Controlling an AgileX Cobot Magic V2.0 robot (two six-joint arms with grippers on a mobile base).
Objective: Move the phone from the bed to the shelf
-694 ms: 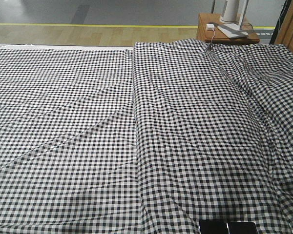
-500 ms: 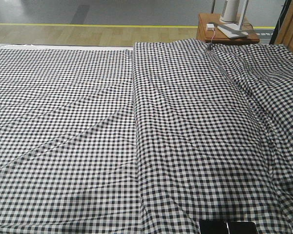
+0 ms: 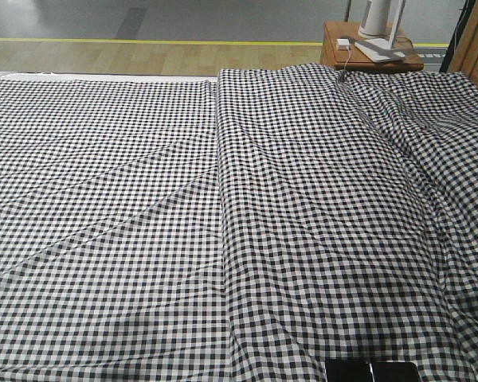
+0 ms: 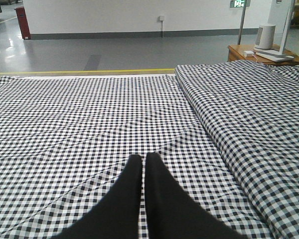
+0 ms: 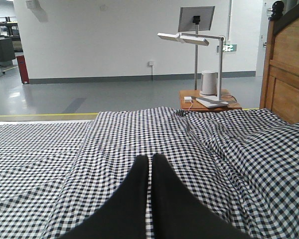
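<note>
Phone (image 3: 372, 372): not in view
Left end effector (image 4: 142, 159), right end effector (image 5: 150, 159): I'm holding both closed
Green sign (image 5: 228, 48): unreadable

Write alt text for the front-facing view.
The black tips of a closed gripper show at the very bottom edge of the frame, partly cut off, over a wide bed covered in creased black-and-white checked fabric. A small brown bedside table with a white lamp base stands beyond the bed at upper right.

Brown bedside table (image 3: 331, 56) — white lamp (image 5: 189, 38)
</note>
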